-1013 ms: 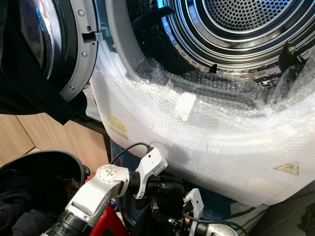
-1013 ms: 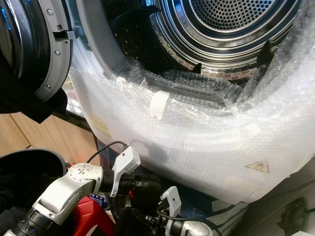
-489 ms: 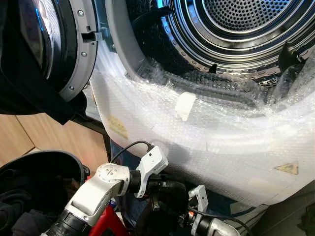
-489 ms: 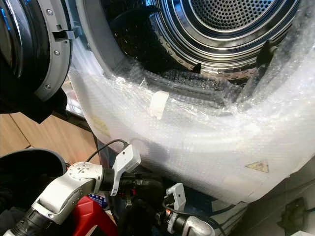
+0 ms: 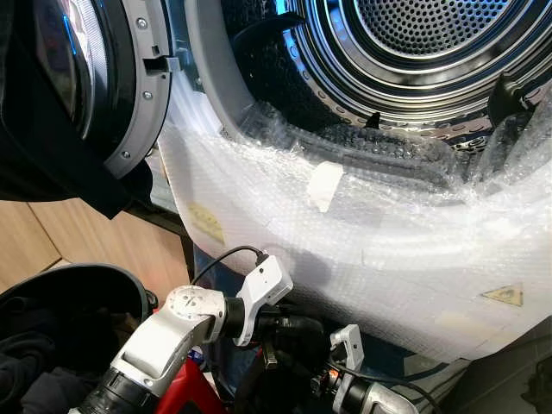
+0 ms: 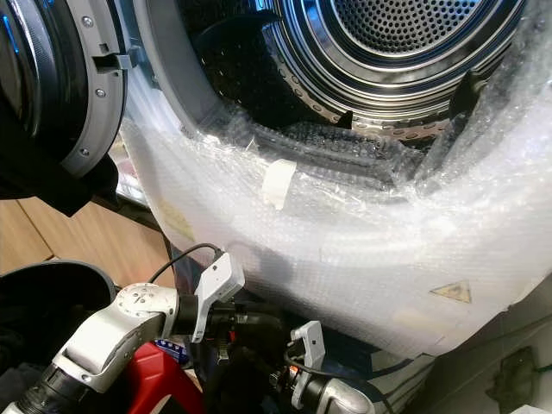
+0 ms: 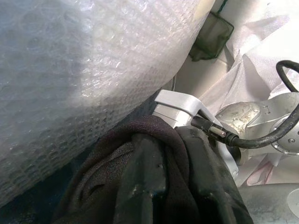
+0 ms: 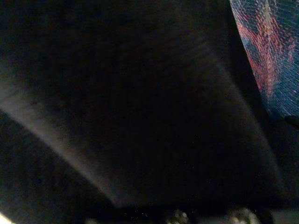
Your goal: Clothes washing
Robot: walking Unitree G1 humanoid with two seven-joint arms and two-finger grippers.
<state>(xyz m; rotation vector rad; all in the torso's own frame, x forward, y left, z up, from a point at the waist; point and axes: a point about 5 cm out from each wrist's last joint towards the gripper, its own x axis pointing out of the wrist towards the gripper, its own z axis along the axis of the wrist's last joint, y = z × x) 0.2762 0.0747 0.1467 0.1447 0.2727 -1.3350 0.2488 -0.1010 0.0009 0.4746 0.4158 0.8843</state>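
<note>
No lettering can be read; a yellow warning triangle (image 5: 504, 296) and a pale yellow sticker (image 5: 207, 223) show through the bubble wrap (image 5: 388, 250) covering the washer front below the open drum (image 5: 423, 43). Under it, the left gripper (image 7: 154, 186) has its fingers clamped on a dark garment (image 7: 117, 163). Whether the right gripper (image 5: 297, 384) is gripping cannot be told. A dark basket (image 5: 112, 280) sits at left, beneath the open door (image 5: 95, 78).

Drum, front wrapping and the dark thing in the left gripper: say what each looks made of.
Drum: polished metal, probably stainless steel; it gleams and its back wall is perforated.
Wrapping: clear plastic bubble wrap, with rows of small bubbles and a crinkly sheen.
Dark garment over the left gripper: soft matte black fabric, folding and draping; the weave is too fine to name.
</note>
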